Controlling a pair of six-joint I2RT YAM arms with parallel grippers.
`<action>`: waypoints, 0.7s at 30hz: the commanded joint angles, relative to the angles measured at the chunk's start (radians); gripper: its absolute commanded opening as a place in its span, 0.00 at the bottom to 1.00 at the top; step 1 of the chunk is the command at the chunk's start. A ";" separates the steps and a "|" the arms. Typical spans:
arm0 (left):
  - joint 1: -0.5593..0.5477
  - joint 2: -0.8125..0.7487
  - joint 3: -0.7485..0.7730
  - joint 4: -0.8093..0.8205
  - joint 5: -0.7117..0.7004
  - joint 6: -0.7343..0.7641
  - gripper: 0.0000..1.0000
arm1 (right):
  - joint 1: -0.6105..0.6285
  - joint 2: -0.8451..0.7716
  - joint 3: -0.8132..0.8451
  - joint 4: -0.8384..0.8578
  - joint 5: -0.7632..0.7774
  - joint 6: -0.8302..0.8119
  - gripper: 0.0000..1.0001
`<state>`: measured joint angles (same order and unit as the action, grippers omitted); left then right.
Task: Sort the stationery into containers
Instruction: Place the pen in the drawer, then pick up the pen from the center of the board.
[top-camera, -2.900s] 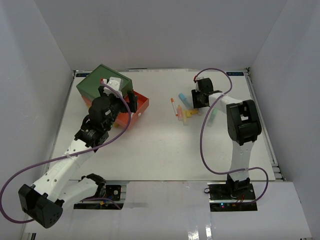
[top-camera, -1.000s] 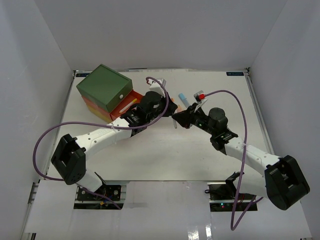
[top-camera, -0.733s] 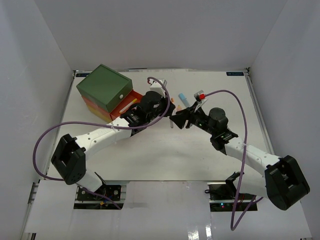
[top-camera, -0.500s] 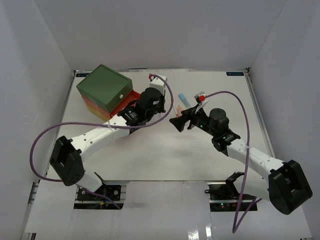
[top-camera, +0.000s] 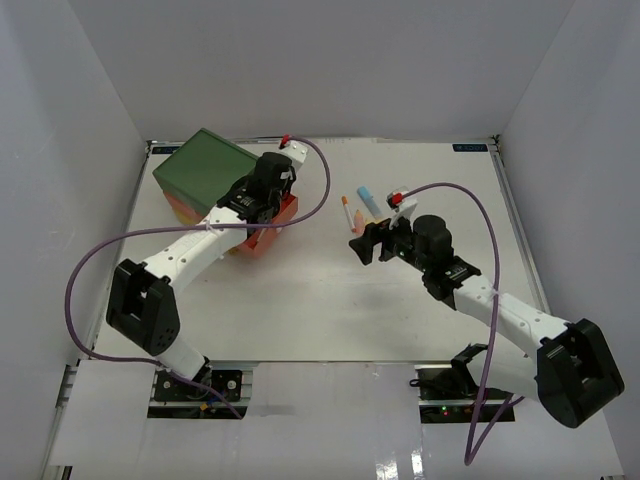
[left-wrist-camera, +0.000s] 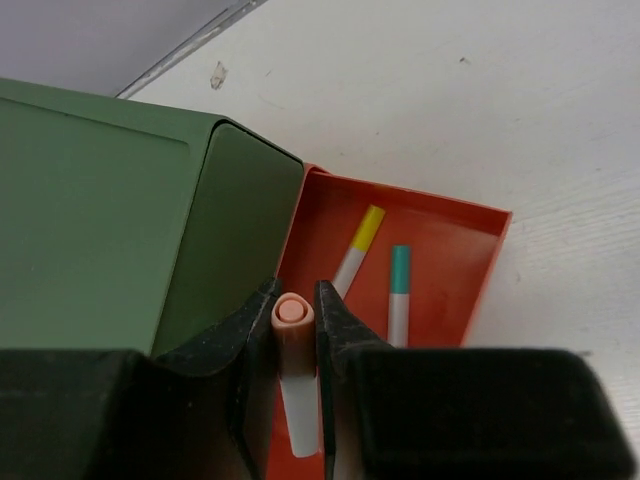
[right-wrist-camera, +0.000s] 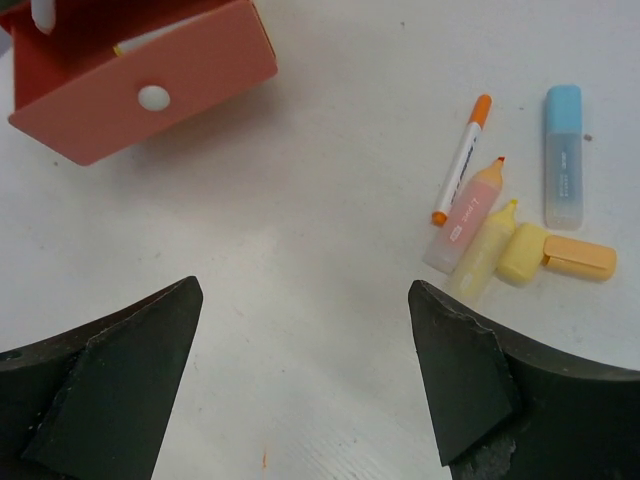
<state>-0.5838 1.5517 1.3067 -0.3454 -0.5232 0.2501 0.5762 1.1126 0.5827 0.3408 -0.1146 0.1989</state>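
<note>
Now the left gripper (left-wrist-camera: 297, 325) is clamped on a peach-capped pen (left-wrist-camera: 297, 400) just above the open orange-red drawer (left-wrist-camera: 445, 270). It should clear the edge of the green top layer (left-wrist-camera: 90, 220), then let go low. Right gripper (right-wrist-camera: 300, 345) hangs wide open, empty, near the loose markers (right-wrist-camera: 478, 240).
</note>
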 joint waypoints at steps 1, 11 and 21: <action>0.012 0.040 0.045 -0.021 0.023 0.040 0.32 | 0.004 0.039 0.077 -0.072 0.010 -0.055 0.90; 0.019 0.025 0.074 -0.027 -0.014 -0.017 0.70 | 0.004 0.261 0.330 -0.278 0.108 -0.142 1.00; 0.019 -0.350 -0.023 0.023 0.261 -0.241 0.98 | 0.004 0.665 0.722 -0.488 0.233 -0.159 0.90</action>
<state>-0.5652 1.3846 1.3151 -0.3889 -0.3817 0.0986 0.5766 1.7161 1.2224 -0.0517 0.0540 0.0586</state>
